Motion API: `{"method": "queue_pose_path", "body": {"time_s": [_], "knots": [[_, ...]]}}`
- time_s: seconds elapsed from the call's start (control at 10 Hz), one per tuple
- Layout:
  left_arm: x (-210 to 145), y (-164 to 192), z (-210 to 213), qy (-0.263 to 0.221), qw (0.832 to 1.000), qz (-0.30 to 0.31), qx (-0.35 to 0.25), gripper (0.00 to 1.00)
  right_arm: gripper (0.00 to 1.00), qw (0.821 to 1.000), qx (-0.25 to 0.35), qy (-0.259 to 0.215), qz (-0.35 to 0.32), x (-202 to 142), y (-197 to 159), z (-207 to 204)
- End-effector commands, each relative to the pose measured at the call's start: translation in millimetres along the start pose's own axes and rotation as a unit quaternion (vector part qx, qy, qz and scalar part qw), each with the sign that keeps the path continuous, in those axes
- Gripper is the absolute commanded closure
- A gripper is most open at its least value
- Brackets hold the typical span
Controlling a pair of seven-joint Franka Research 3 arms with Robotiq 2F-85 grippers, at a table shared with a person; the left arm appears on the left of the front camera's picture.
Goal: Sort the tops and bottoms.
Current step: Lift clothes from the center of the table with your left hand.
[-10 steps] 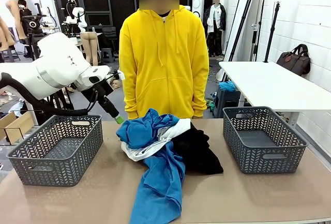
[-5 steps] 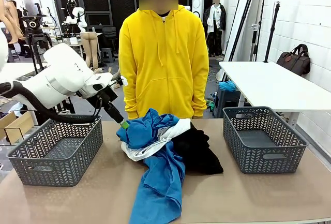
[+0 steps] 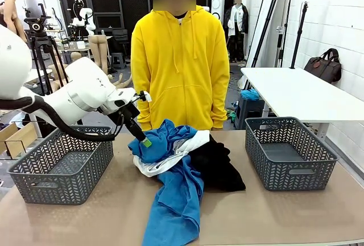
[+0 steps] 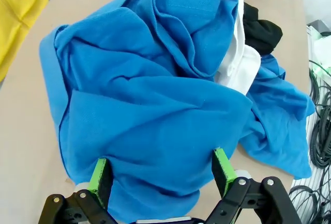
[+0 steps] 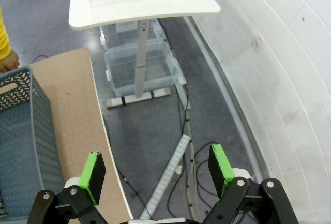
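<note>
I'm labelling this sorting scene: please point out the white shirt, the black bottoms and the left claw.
white shirt [image 3: 196, 141], front view, on its upper fold.
black bottoms [image 3: 219, 167], front view, middle of the cloth.
left claw [image 4: 160, 168], left wrist view, midway between fingertips.

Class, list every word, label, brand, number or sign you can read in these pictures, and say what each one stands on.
No text can be read in any of the views.
The blue tops, white top, black bottoms and yellow sweatshirt are plain cloth with no print showing.
The small plates on the left basket and right basket look blank.
</note>
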State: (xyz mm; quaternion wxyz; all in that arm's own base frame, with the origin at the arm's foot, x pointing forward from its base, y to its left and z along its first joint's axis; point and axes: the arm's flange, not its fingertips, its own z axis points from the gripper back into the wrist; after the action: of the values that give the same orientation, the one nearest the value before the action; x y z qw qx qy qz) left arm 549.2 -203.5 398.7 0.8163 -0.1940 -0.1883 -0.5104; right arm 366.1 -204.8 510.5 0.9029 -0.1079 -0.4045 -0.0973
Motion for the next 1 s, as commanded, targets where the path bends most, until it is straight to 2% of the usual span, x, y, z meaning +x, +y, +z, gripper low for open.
{"method": "queue_pose_path", "body": {"time_s": [0.0,0.1,0.5,0.6,0.9], "knots": [[2.5,5.9,-1.2,-0.005,1.000,-0.022,-0.012,0.00,0.00,1.000,-0.001,0.004,0.005,-1.1,-0.9,-0.1],[2.8,6.2,-2.8,-0.003,1.000,-0.027,-0.012,0.17,0.00,1.000,-0.001,0.004,0.005,-1.1,-0.9,-0.1],[2.1,4.2,2.5,-0.002,1.000,-0.023,-0.012,0.97,0.00,1.000,-0.001,0.004,0.005,-1.1,-0.9,-0.1],[2.4,2.9,2.7,-0.001,1.000,-0.023,-0.014,1.00,0.00,1.000,-0.001,0.004,0.005,-1.1,-0.9,-0.1],[2.3,2.0,4.4,-0.003,1.000,-0.023,-0.018,1.00,0.00,1.000,-0.001,0.004,0.005,-1.1,-0.9,-0.1]]}}
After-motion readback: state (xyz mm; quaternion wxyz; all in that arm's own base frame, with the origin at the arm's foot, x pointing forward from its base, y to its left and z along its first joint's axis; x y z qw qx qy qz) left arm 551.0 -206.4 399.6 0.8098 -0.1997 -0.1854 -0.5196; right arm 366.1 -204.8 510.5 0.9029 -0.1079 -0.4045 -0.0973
